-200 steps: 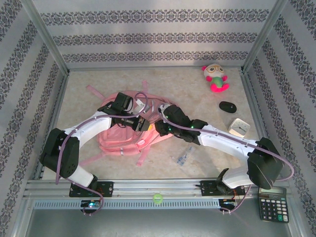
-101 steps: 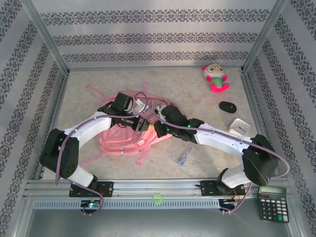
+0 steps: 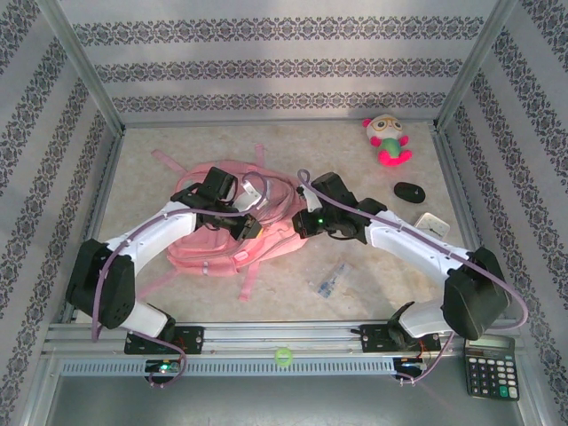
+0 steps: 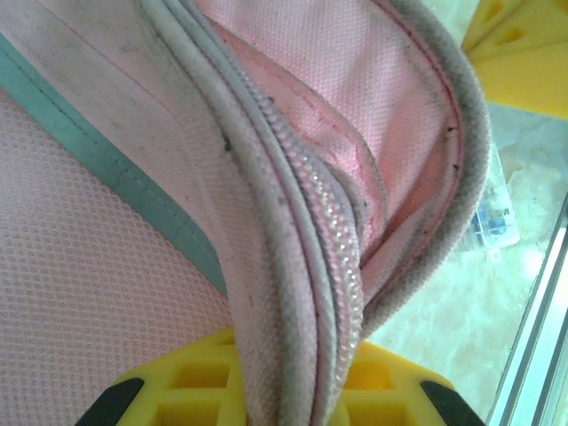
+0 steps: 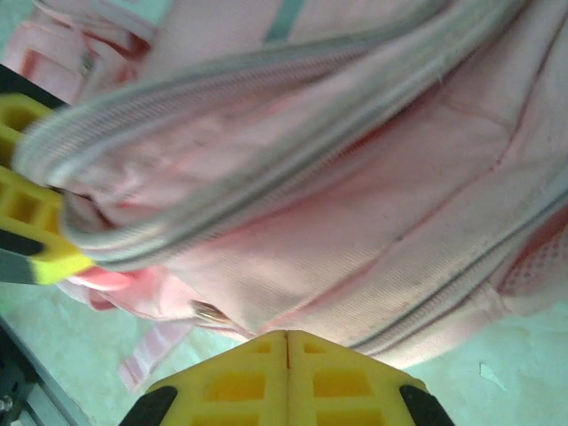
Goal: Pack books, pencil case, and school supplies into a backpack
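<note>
Backpack (image 3: 211,250) rim clamped by left gripper (image 3: 245,225) | right gripper (image 5: 286,353) clenched empty at its edge

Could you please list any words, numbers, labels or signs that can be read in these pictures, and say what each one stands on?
None can be read.
The calculator: its keys and display are too small to make out.
The backpack: no lettering that I can make out in any view.

Pink-and-green plush toy (image 3: 387,139) at far right of the desk (image 3: 222,142); nearer, a black oval object (image 3: 409,192), small white box (image 3: 431,227); black calculator (image 3: 489,365) at near-right corner.
</note>
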Tool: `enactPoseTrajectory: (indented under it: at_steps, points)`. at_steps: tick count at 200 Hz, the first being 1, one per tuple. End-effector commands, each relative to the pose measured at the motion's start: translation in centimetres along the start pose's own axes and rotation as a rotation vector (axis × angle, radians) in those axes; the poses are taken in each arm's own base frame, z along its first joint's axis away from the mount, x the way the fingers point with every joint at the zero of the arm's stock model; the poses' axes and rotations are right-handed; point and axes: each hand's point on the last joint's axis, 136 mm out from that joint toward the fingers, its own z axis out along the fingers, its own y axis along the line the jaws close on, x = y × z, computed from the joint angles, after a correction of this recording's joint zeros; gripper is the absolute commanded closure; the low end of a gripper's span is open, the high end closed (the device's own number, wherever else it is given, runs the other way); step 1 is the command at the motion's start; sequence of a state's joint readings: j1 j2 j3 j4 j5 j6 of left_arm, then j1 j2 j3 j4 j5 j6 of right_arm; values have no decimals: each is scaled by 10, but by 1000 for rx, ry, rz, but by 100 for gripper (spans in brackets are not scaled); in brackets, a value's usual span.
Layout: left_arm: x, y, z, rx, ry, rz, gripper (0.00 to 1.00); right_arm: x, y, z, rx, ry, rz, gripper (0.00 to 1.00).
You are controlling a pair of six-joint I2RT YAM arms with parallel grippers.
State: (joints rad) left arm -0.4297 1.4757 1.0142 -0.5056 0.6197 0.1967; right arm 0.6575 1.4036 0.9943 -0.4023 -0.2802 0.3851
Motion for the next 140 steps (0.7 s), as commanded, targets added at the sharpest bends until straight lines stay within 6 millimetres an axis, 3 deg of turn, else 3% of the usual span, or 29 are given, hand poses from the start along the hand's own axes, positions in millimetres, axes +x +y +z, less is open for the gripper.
enactPoseTrajectory:
  at_steps: [1,15,26,62,140]
  points:
    - [27,0,-4,-6,69,-64,100,17,9,9,-31,75,-24,100]
    - [22,-4,-4,21,42,-88,100,18,23,11,-44,60,-123,81]
    - [18,-9,-2,59,26,-106,100,19,32,11,-42,39,-192,77]
    - [10,-22,2,171,-9,-234,100,4,55,3,-118,-73,-170,71]
    - [0,-34,2,263,-61,-326,100,-10,39,35,0,-131,-37,68]
